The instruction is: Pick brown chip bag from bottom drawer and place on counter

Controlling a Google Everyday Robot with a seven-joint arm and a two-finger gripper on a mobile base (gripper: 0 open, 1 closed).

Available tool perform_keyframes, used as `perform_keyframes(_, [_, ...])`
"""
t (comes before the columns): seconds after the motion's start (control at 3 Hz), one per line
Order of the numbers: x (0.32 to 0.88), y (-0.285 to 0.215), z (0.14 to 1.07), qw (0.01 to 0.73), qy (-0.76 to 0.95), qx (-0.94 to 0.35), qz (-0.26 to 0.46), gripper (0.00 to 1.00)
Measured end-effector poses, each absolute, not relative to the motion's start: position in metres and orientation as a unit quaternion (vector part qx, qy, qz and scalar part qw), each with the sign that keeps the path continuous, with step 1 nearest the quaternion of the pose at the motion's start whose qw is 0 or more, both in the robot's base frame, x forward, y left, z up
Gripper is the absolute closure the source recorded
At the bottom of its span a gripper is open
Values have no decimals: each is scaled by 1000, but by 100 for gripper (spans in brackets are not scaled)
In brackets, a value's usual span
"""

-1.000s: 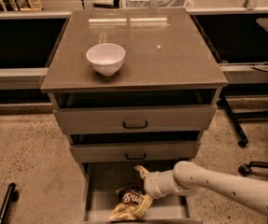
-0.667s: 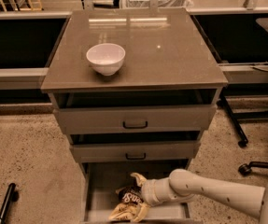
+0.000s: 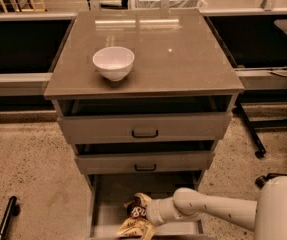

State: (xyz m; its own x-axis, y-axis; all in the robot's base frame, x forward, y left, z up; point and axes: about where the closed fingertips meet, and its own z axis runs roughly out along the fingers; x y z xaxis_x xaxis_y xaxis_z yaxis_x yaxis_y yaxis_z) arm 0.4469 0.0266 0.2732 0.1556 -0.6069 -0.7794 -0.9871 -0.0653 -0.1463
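Camera view: hand [image 3: 152,215] at brown chip bag [image 3: 134,219], bottom drawer [image 3: 108,204]; grip, lettering: cannot tell.

The gripper [image 3: 145,212] is down inside the bottom drawer [image 3: 104,211], reaching in from the right. The brown chip bag [image 3: 133,225] lies in the drawer right at the jaws. The two upper drawers [image 3: 145,145] sit above and behind the jaws, one over the other. The counter [image 3: 183,59] lies on top, high above the jaws. The bowl [image 3: 113,62] stands on the counter, up and left of the jaws.
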Motion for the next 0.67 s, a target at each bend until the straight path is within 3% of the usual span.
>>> perform_keyframes(0.33, [447,24,247,339,602,-667,281,0])
perform_keyframes(0.67, [457,15,230,327,637,-638,285,27])
